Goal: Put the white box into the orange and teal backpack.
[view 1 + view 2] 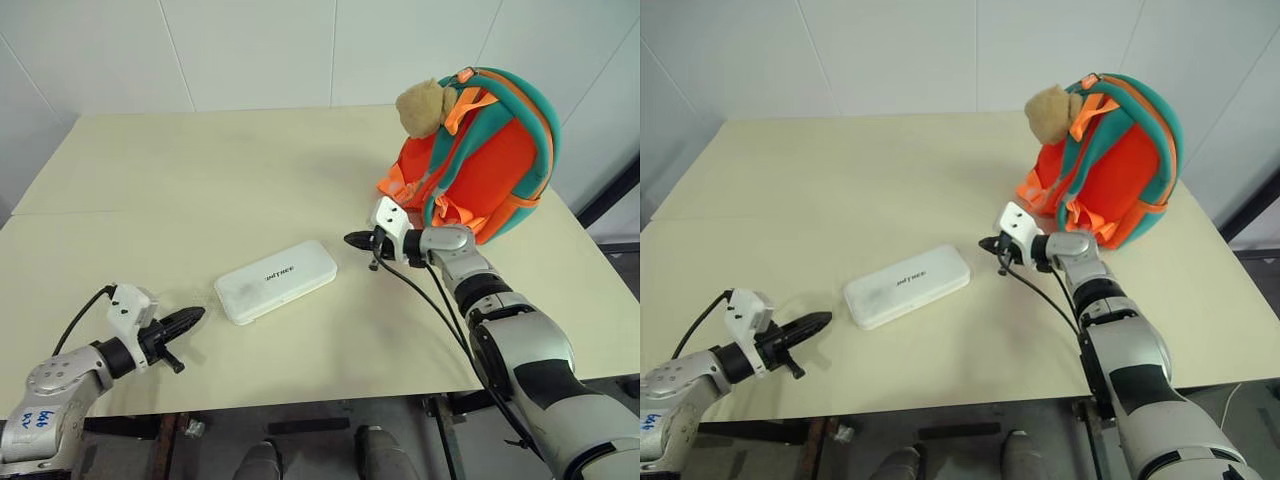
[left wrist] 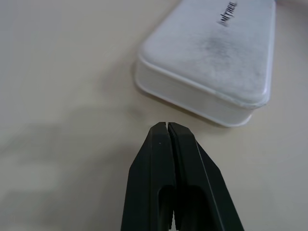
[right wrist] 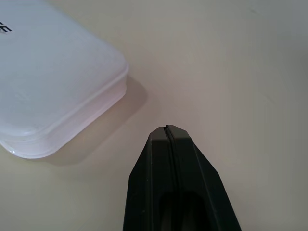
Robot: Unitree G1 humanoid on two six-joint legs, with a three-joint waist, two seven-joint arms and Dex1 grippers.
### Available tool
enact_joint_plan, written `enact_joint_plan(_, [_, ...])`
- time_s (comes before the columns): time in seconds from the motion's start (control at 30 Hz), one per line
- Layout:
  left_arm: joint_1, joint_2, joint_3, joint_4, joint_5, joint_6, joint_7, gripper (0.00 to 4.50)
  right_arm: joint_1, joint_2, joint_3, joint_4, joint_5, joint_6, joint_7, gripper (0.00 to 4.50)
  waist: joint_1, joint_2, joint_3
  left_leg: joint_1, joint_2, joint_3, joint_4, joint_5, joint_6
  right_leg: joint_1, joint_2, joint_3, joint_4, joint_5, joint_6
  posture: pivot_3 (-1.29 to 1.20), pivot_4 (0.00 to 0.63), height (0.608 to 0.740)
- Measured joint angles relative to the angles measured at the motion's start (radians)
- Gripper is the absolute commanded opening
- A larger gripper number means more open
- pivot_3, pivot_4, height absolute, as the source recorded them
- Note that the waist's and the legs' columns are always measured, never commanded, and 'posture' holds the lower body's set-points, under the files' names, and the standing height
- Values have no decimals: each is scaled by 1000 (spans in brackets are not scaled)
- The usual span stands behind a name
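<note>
On the pale table, the orange and teal backpack stands upright at the far right, a plush bear at its top. The white box lies flat near the middle, between the two grippers and touching neither. The right gripper, fingers pressed together and empty, points at the box's far end from just beside it. The left gripper, likewise closed and empty, sits just short of the box's near end.

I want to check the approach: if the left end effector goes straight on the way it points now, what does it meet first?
Most likely the near end of the white box: the shut left end effector points at its corner, apart from it. Its height above the table is unclear.
</note>
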Motion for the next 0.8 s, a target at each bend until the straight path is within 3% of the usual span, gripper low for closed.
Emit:
enact_joint_plan(0.5, [-72, -38, -87, 9, 31, 8, 36, 53, 86, 14, -36, -51, 27, -2, 154, 0, -4, 0, 0, 0, 0, -1, 5, 0, 0, 1, 0, 0, 4, 0, 0, 0, 150, 740])
enact_joint_plan(0.8, [-86, -37, -95, 23, 43, 8, 32, 53, 186, -8, -51, -216, 75, 42, 229, 0, -3, 0, 0, 1, 0, -1, 8, 0, 0, 2, 0, 0, 6, 0, 0, 0, 150, 740])
